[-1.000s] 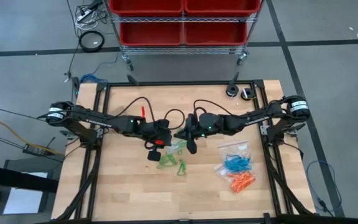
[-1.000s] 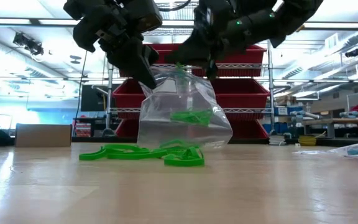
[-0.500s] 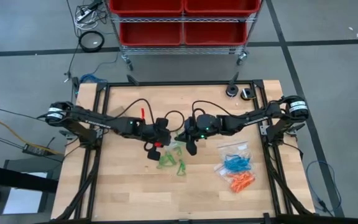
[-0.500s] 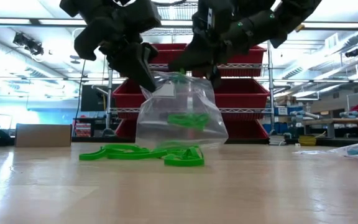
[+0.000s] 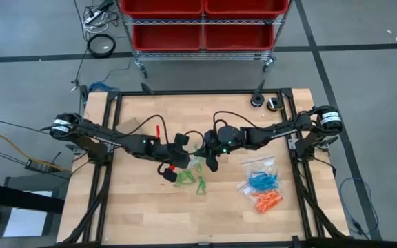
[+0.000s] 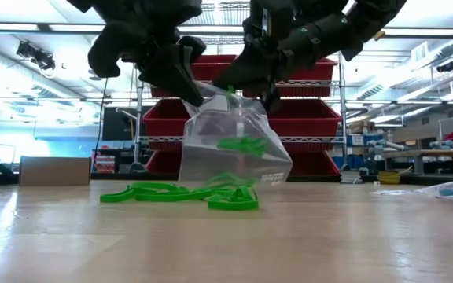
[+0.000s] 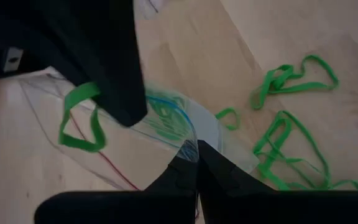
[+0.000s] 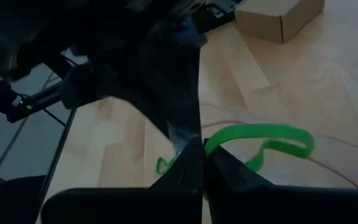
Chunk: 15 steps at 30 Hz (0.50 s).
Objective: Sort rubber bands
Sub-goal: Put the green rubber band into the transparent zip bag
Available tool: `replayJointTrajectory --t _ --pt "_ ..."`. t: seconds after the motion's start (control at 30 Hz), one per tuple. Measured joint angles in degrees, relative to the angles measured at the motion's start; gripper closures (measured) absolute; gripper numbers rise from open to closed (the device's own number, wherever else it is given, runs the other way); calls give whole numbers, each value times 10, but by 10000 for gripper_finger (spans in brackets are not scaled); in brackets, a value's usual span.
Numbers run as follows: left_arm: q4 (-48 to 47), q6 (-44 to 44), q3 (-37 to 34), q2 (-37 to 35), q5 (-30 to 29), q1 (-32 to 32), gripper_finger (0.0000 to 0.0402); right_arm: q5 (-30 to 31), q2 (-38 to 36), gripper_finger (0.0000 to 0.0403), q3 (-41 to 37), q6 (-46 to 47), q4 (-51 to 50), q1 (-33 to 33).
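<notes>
Both arms are meeting over the middle of the table (image 5: 136,213), and you are holding a clear bag (image 6: 234,153) up with the left one so its mouth stays accessible for loading. Your left gripper (image 6: 189,93) is pinching the bag's upper edge on one side, fingers pressed together on the plastic; in the left wrist view the film is running straight into the closed fingertips (image 7: 188,163). Your right gripper (image 6: 250,85) is shut on a green rubber band (image 8: 260,140) over the bag's mouth. The bag is hanging just below both grippers, its bottom near the tabletop, so bands dropped in should settle rather than spill. A few green bands (image 6: 241,146) are already sitting inside it. More loose green bands (image 6: 175,193) are lying on the wood directly under the grippers. The blue bands (image 5: 262,181) and orange bands (image 5: 267,201) are resting next to each other, out beyond your right gripper, by another clear bag (image 5: 257,164).
</notes>
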Motion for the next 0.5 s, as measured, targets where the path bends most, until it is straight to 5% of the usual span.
replayJointTrajectory --t 0.5 --pt "-10 11 0 0 7 -3 393 -27 0 403 14 -33 0 -25"
